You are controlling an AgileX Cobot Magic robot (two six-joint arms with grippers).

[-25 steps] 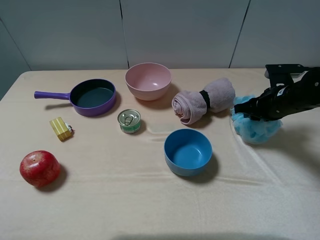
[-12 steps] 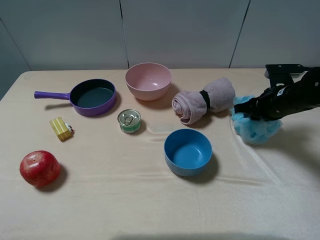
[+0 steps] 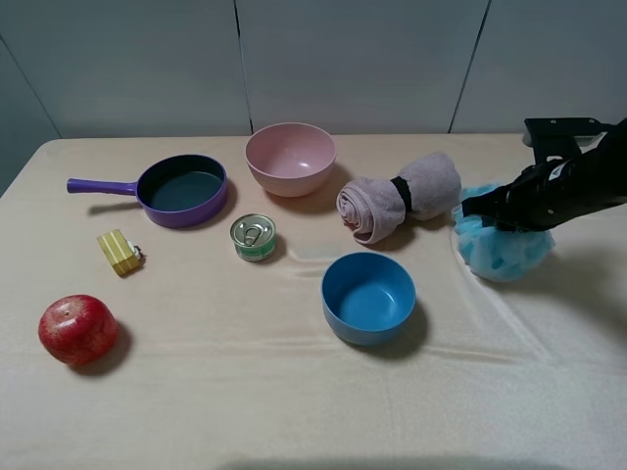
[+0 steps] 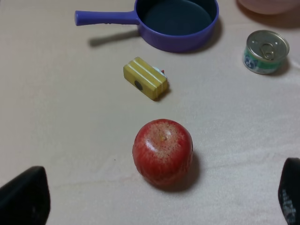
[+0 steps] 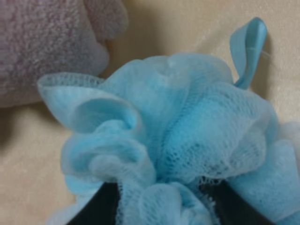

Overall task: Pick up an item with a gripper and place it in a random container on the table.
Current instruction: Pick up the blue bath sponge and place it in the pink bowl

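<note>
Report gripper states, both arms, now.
Left gripper: open, holding nothing.
Right gripper: jaws either side of the bath pouf; they have closed on it.

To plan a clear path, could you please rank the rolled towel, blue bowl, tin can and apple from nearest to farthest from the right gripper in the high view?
Measured from the right gripper in the exterior high view:
1. rolled towel, right beside it, towards the middle.
2. blue bowl, front centre.
3. tin can, left of centre.
4. apple, front-left corner.
</note>
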